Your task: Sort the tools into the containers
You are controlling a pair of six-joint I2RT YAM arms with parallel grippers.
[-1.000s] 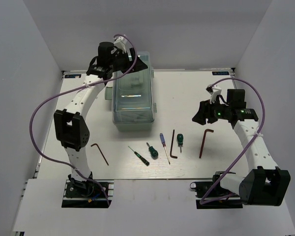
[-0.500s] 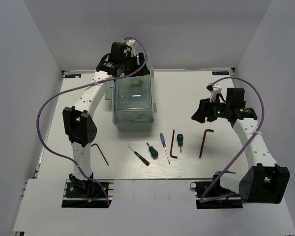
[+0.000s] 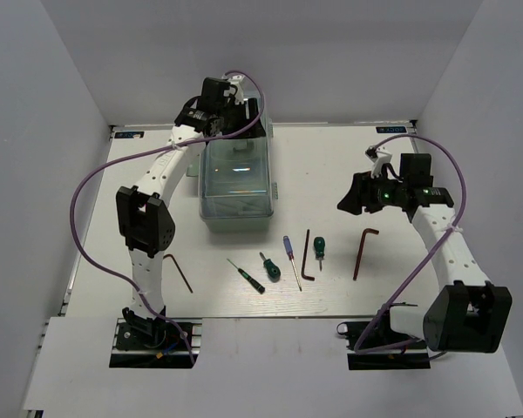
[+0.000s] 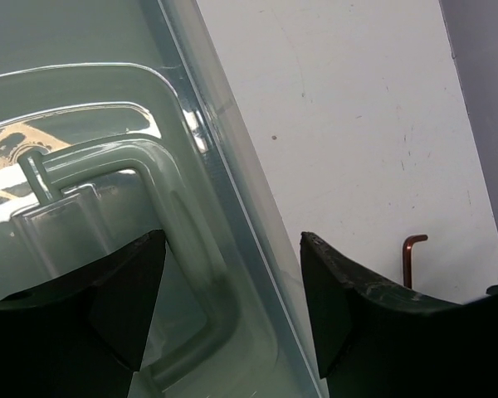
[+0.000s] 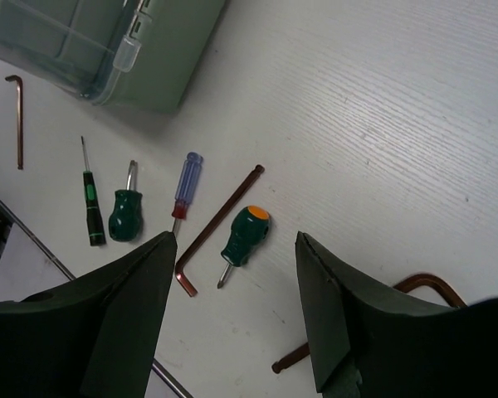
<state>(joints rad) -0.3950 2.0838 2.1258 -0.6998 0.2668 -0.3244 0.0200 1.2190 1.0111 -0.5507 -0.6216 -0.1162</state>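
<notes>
Clear lid [image 4: 91, 99] blurs toolbox [image 3: 235, 196] contents. Left gripper [image 4: 230, 257] spread wide over handle [image 4: 162, 207], hides box's far end from above. Right gripper [image 5: 236, 249] agape, empty, partly covering hex key [image 5: 427, 284].

I get even, bright, diffuse light from above on the white table [image 3: 349, 165], with only short soft shadows. Up and left of my left end effector [image 4: 232, 240] the clear lid [image 4: 83, 99] throws white and yellowish glare, and its surface close under the fingers [image 4: 66, 340] looks soft. Both pairs of fingers read as near-black, slightly blurred shapes, while the table beyond the right end effector [image 5: 236, 236] is sharp.
</notes>
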